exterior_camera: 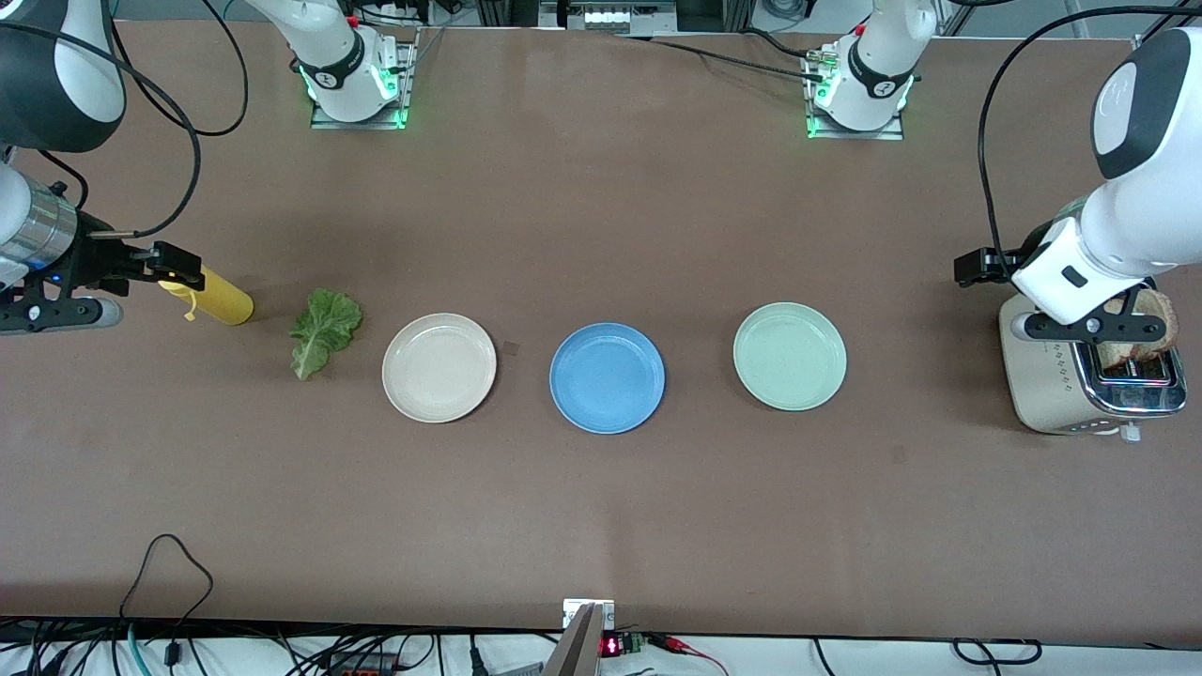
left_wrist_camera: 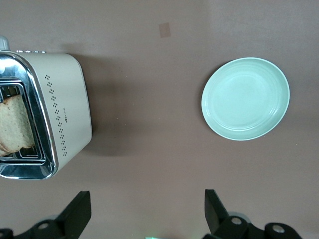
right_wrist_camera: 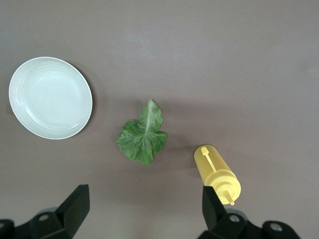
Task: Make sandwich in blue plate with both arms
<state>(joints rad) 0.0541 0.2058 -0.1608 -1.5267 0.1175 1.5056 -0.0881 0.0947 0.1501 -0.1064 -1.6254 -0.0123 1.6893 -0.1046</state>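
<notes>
Front view: the round sky-blue plate [exterior_camera: 607, 377] sits empty mid-counter, between both arms. Left wrist view: the left pincer [left_wrist_camera: 147, 211], spread, hangs beside the cream toaster [left_wrist_camera: 60, 114] holding brown bread slices [left_wrist_camera: 17, 130]. Right wrist view: the right pincer [right_wrist_camera: 144, 211], spread, hovers near the ruffled green lettuce leaf [right_wrist_camera: 142, 135].

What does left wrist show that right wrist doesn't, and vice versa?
Left wrist only: the toaster with bread in its slot, the pale green plate, and the open left hand over bare table.

Right wrist only: the beige plate, the lettuce leaf, the yellow squeeze bottle lying on its side, and the open right hand.

Both: brown tabletop; the blue plate appears in neither.
</notes>
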